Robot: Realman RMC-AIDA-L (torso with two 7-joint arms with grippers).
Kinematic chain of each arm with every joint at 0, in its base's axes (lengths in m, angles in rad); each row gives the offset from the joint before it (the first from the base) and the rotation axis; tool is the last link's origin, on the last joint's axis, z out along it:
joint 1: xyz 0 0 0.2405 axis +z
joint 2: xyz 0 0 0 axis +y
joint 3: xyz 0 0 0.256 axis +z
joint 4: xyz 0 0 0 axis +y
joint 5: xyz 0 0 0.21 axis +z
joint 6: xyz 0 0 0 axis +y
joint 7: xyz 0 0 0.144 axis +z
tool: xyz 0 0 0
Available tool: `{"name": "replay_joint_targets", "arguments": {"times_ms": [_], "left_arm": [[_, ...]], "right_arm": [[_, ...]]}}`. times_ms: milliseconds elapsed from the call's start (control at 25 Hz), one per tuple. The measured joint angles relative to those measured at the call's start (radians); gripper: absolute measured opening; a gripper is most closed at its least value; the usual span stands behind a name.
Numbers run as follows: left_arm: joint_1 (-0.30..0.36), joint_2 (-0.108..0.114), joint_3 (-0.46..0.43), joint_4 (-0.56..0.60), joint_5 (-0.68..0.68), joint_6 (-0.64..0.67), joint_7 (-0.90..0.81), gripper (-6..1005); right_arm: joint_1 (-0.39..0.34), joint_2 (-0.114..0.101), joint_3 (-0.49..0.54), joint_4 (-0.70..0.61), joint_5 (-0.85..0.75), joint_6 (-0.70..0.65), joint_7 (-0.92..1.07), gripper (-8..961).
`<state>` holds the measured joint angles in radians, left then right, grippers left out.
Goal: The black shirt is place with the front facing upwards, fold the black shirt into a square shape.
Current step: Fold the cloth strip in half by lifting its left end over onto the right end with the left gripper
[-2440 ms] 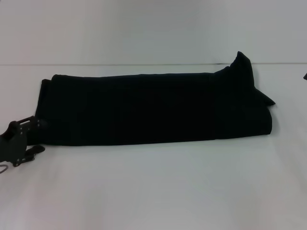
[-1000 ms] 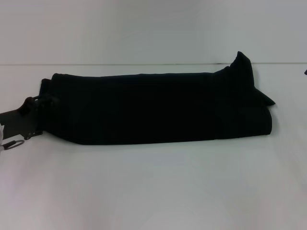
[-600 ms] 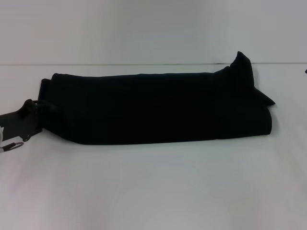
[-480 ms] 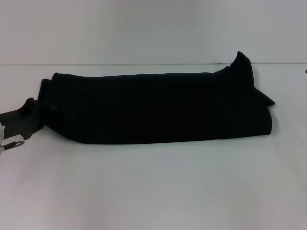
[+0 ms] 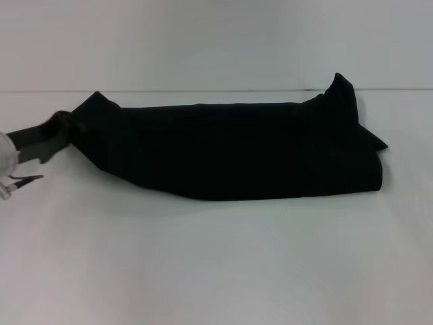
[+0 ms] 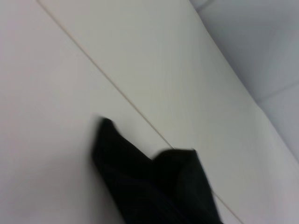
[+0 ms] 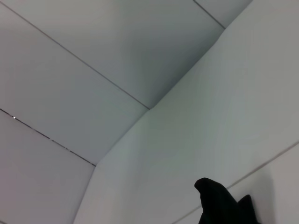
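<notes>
The black shirt (image 5: 237, 152), already folded to a long band, lies across the white table (image 5: 216, 264) with its long axis from 9 to 3 o'clock. Its 9 o'clock end is held pinched and raised by the left gripper (image 5: 65, 124), so that arm is nearer; the right gripper is not seen

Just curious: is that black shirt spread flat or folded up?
Folded: the black shirt lies as a long narrow band on the table.

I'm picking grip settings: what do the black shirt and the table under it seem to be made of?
The black shirt looks like soft matte woven or knit fabric: it drapes, folds and peaks at the corner the left gripper lifts. The table looks like a smooth, hard white surface with a faint sheen, possibly laminate; the exact material is unclear.
</notes>
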<state>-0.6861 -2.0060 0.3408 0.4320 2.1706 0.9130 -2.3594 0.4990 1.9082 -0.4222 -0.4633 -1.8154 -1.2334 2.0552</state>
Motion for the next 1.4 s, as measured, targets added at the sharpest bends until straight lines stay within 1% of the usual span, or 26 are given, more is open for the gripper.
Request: {"name": "replay_joint_targets", "arguments": {"times_ms": [120,200,320,400,600,720,800,880,1000,1080,1160,1240,1280,1320,1400], "left_arm": [[0.008,0.004,0.0,0.013,0.003,-0.07,0.012,43],[0.018,0.005,0.0,0.027,0.005,-0.092,0.012,43],[0.051,0.006,-0.002,0.061,0.007,-0.102,0.01,44],[0.087,0.001,-0.012,0.091,0.001,-0.103,0.007,44],[0.132,-0.008,-0.051,0.104,-0.003,-0.122,0.006,44],[0.158,-0.022,-0.097,0.106,-0.006,-0.147,0.009,43],[0.17,-0.03,-0.108,0.109,-0.018,-0.142,0.02,43],[0.176,-0.037,-0.11,0.119,-0.049,-0.097,0.056,44],[0.175,-0.043,-0.111,0.131,-0.148,0.054,0.158,46],[0.164,-0.042,-0.108,0.134,-0.21,0.163,0.192,47],[0.147,-0.037,-0.106,0.138,-0.241,0.237,0.195,48],[0.113,-0.034,-0.1,0.143,-0.255,0.302,0.19,49],[0.067,-0.034,-0.074,0.146,-0.257,0.342,0.187,49],[0.067,-0.034,-0.074,0.146,-0.257,0.342,0.187,51],[0.028,-0.04,-0.034,0.147,-0.258,0.353,0.182,54]], "right_arm": [[-0.004,-0.001,0.004,0.0,-0.001,0.002,0.001,854],[-0.006,-0.001,0.004,0.0,-0.001,0.007,0.002,853],[-0.006,-0.002,0.005,0.003,-0.001,0.019,0.002,852],[-0.006,-0.003,0.005,0.003,-0.001,0.024,0.002,852],[-0.001,-0.003,0.005,0.001,0.0,0.029,0.002,852],[0.004,-0.003,0.003,0.001,0.0,0.039,0.002,852],[0.007,-0.003,-0.001,0.003,0.0,0.044,0.002,852],[0.009,-0.003,-0.002,0.004,0.0,0.045,0.002,852],[0.009,-0.003,-0.003,0.006,0.0,0.046,0.002,852],[0.006,-0.002,-0.003,0.007,0.0,0.045,0.0,852],[0.004,-0.001,-0.003,0.007,0.0,0.043,-0.002,852],[0.003,0.001,-0.003,0.007,0.0,0.041,-0.005,852],[0.003,0.003,-0.003,0.007,-0.001,0.039,-0.006,852],[0.003,0.003,-0.003,0.007,-0.001,0.039,-0.006,852],[0.004,0.005,-0.003,0.005,-0.001,0.038,-0.006,852]]}}
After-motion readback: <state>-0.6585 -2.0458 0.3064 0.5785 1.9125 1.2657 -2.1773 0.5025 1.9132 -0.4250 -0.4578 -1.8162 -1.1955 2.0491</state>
